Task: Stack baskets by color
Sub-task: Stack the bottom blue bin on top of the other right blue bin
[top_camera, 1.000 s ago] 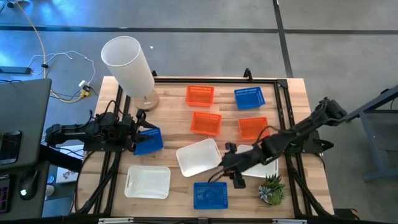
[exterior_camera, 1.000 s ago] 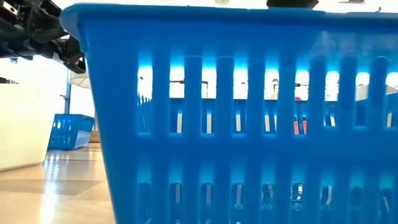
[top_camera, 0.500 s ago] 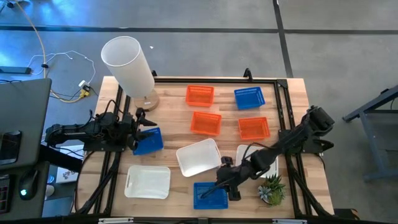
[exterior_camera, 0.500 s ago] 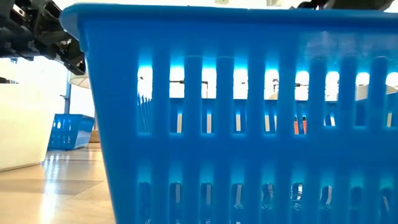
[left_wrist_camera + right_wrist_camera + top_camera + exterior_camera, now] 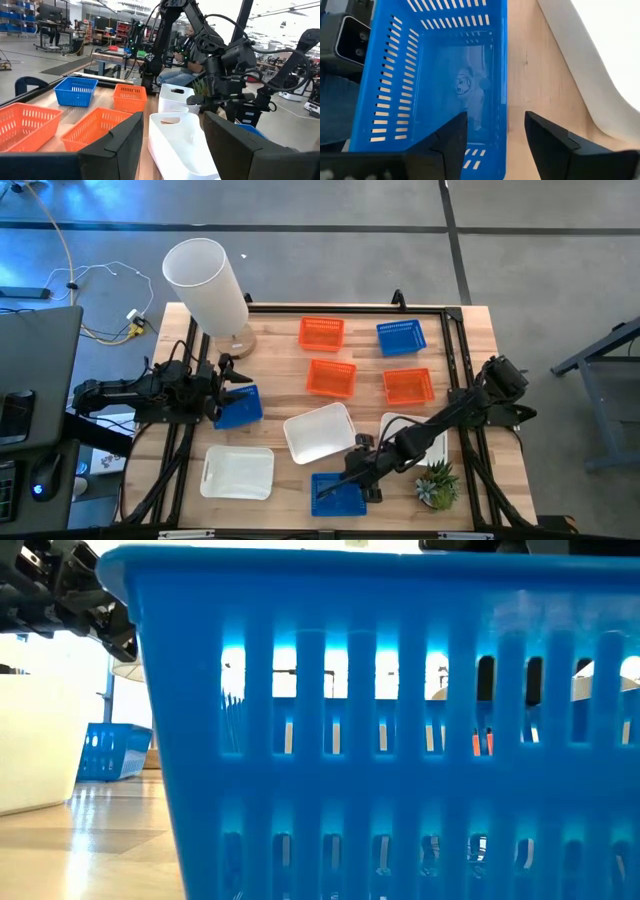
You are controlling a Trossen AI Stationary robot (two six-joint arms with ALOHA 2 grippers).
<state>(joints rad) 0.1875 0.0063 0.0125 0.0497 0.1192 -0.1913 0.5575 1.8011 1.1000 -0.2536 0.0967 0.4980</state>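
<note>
Now the right gripper (image 5: 350, 478), fingers spread, is dropping onto the near blue basket (image 5: 337, 493), straddling its wall. The left gripper (image 5: 222, 387), also spread, is idling beside another blue basket (image 5: 240, 407).

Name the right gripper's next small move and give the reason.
Probably lower and close on the wall of the front blue basket. The right gripper hangs open, its fingers either side of that wall, gripping nothing, while the left gripper waits open.

Right pincer (image 5: 352, 477) over front blue basket (image 5: 337, 494), left pincer (image 5: 232, 373) beside another blue basket (image 5: 238, 407), wooden table (image 5: 275, 380)
</note>
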